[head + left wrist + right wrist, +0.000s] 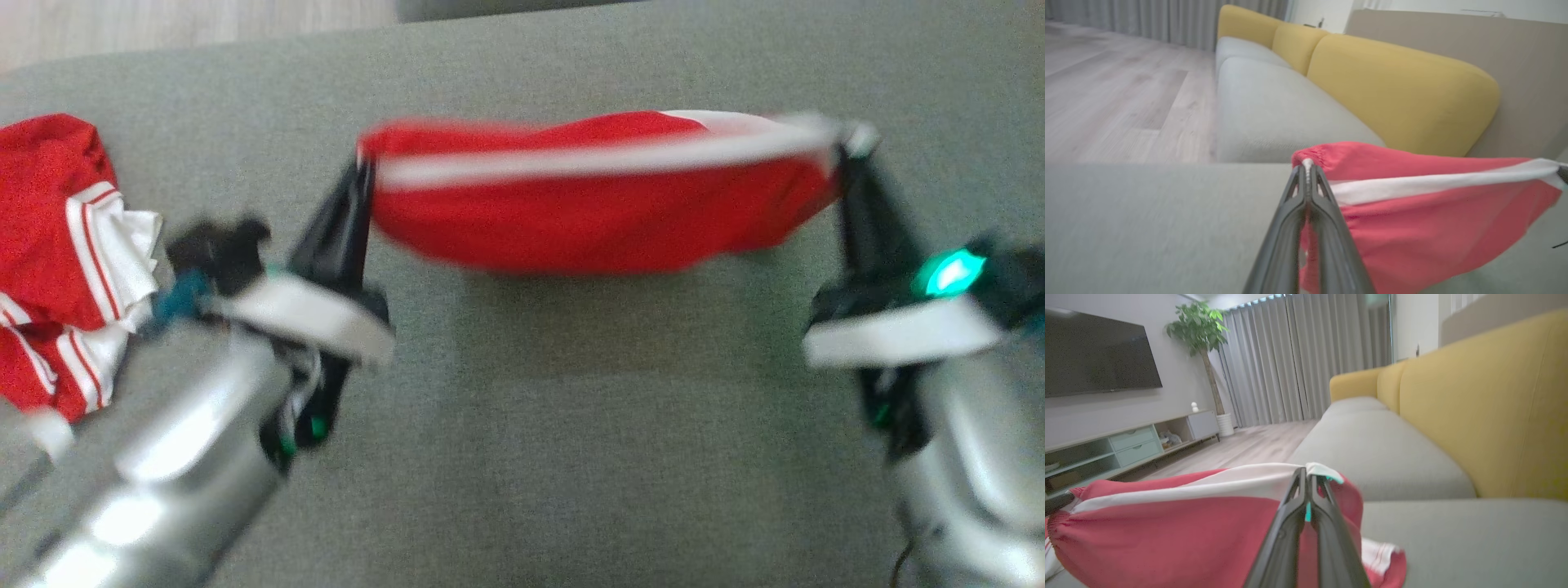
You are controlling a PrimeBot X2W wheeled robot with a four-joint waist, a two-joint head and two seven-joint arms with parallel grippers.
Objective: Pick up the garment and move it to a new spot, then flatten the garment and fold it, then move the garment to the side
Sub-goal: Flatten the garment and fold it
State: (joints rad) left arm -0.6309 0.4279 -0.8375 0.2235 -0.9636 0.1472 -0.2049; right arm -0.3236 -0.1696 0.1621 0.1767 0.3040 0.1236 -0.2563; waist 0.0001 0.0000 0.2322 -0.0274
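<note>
A red garment (596, 204) with a white stripe hangs stretched between my two grippers above the grey cushion (571, 457). My left gripper (363, 167) is shut on its left corner, seen close up in the left wrist view with the garment (1433, 228) trailing right from the left gripper (1307, 165). My right gripper (845, 151) is shut on the white-edged right corner. In the right wrist view the right gripper (1306, 473) pinches the cloth, and the garment (1167, 535) sags to the left.
A second red and white striped garment (65, 261) lies crumpled at the left edge of the cushion. Yellow sofa backrests (1400, 90) rise behind the seat. Wooden floor (1106, 90), a TV unit (1126, 445) and a potted plant (1202, 330) lie beyond.
</note>
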